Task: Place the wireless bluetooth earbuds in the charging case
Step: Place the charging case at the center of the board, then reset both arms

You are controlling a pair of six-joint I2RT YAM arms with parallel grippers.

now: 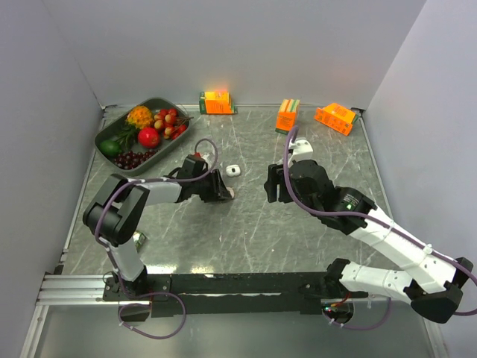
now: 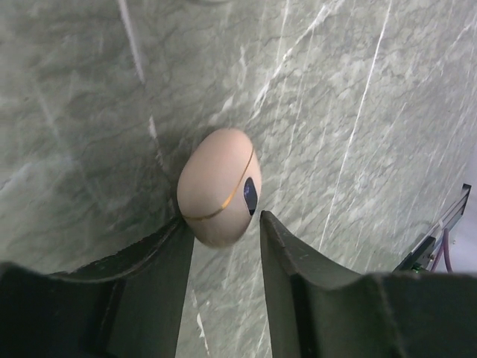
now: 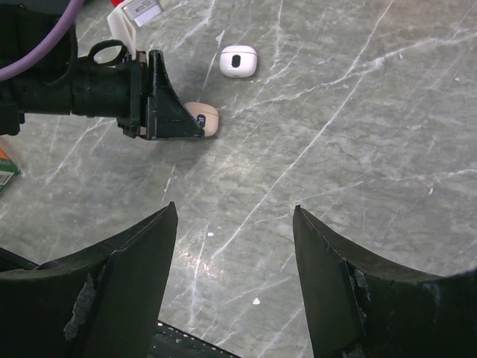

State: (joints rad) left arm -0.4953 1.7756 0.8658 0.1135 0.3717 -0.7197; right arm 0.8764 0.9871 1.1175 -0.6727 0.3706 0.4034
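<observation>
A pale-beige stubby earbud [image 2: 216, 186] charging case with a gold seam line and a dark oval lies on the grey marble table [image 1: 246, 231], right at the fingertips of my left gripper [image 2: 222, 218]. The jaws stand slightly apart; the left finger touches it and the right tip sits just beside it. From the right wrist the same charging case shows against the left gripper [image 3: 198, 131]. A white stubby earbud [image 3: 238, 61] charging case lies free a little beyond it [image 1: 233, 170]. My right gripper [image 3: 235, 209] hovers open over bare table, empty. Both charging cases show in the right wrist view.
A dark tray [image 1: 106, 133] of toy fruit sits at the back left. Three orange juice cartons [image 1: 217, 102], [image 1: 287, 115], [image 1: 335, 118] stand along the back edge. White walls close in the left, back and right sides.
</observation>
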